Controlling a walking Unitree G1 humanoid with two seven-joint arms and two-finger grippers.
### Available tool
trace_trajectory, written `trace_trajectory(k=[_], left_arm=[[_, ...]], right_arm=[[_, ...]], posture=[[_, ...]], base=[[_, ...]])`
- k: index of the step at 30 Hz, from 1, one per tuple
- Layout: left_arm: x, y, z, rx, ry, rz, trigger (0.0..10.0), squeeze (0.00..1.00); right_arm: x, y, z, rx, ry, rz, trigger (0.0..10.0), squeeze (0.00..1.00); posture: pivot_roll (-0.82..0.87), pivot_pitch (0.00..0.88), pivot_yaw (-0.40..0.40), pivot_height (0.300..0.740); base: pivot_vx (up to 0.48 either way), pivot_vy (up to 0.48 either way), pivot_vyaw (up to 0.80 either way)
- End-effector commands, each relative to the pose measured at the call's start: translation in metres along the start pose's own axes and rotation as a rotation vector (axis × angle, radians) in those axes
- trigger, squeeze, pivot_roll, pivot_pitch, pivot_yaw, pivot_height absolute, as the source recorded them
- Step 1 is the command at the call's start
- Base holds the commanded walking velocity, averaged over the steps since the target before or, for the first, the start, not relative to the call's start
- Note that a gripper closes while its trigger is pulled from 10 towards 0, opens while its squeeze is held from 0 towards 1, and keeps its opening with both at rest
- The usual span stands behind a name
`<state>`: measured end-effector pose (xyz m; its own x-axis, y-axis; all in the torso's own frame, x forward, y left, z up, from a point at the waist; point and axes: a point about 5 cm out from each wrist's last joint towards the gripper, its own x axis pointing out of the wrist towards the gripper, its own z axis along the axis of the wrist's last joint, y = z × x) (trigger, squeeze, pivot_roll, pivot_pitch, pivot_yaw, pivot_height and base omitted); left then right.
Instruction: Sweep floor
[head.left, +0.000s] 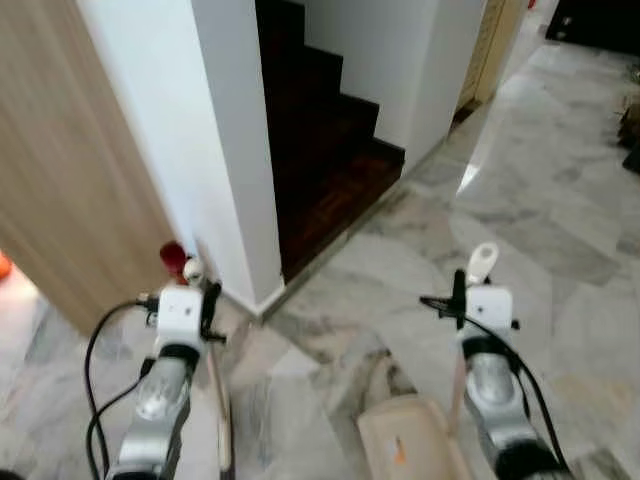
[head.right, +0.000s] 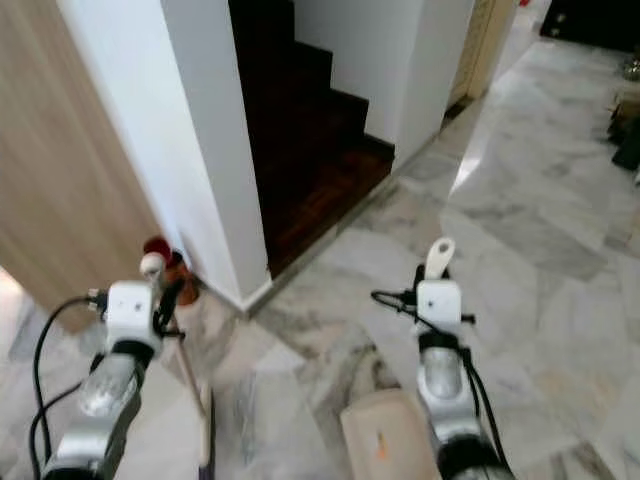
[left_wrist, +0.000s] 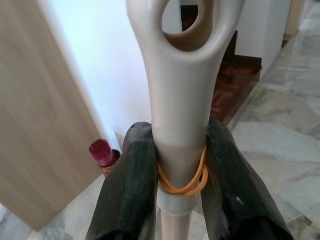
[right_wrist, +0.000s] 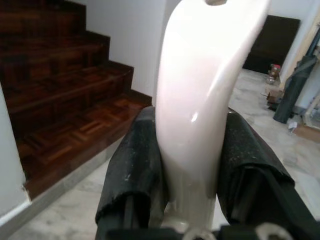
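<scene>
Two grippers (left_wrist: 179, 175) (right_wrist: 192, 165), each clamping a handle (left_wrist: 180, 100) (right_wrist: 200, 100)

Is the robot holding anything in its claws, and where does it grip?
Left gripper holds the broom handle near its top; right gripper holds the dustpan handle near its top.

home hallway: marble floor (head.left: 560, 230), dark wood stairs (head.left: 330, 150), white walls (head.left: 240, 130).

Bright daylight, glare on the marble floor (head.left: 560, 200), mild blur throughout.
</scene>
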<state>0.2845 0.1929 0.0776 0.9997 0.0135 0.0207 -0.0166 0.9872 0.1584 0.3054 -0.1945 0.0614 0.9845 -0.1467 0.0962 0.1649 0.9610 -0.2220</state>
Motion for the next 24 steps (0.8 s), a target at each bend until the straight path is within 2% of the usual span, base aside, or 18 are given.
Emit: trace_trajectory(k=[1,12,20,24], left_arm=[[0.0057,-0.0011,0.0115,0.021,-0.055,-0.013,10.0,0.00],[0.0058,0.0000,0.0125,0.023,-0.059,-0.016,10.0,0.00],[0.0054,0.0005,0.0116,0.024,-0.058,-0.018,10.0,0.00],[0.0058,0.0005,0.0122,0.024,-0.060,-0.017,10.0,0.00]], right_arm=[[0.0046,-0.0064,0.0064,0.008,-0.031,-0.024,10.0,0.00],[0.0053,-0.0023,0.0084,0.006,-0.040,-0.023,10.0,0.00],[0.0032,-0.0033,0.0070,-0.019,-0.048,-0.023,10.0,0.00],[0.0043,-0.0046,0.0069,0.002,-0.040,-0.030,10.0,0.00]], posture=[[0.14,0.000,0.034,0.740],[0.15,0.000,0.040,0.740],[0.15,0.000,0.041,0.740],[0.15,0.000,0.041,0.740]], base=[[0.262,0.000,-0.80],[0.270,0.000,-0.79],[0.291,0.000,0.00],[0.290,0.000,0.00]])
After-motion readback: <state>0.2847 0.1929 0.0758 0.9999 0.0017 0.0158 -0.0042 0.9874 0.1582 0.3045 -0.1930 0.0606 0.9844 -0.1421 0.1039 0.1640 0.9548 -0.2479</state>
